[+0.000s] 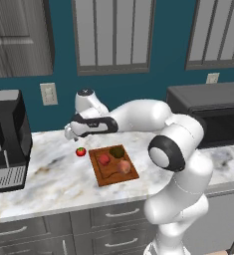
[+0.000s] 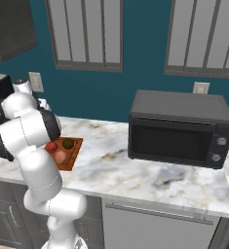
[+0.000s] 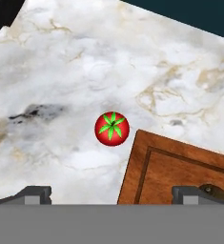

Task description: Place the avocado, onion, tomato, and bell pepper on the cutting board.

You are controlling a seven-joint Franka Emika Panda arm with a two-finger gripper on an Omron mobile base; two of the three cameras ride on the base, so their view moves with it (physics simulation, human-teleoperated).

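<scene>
The bright red tomato with its green top lies on the marble counter, just off the left edge of the reddish-brown cutting board. On the board lie the red bell pepper, the dark avocado and the peach-pink onion. My gripper hangs above the counter, a little in front of the tomato. It is open wide and holds nothing; the tomato sits midway between the fingertips but further ahead.
A black coffee machine stands on the counter at the far left. A dark microwave stands to the right. The teal wall with sockets runs close behind. Bare marble surrounds the tomato.
</scene>
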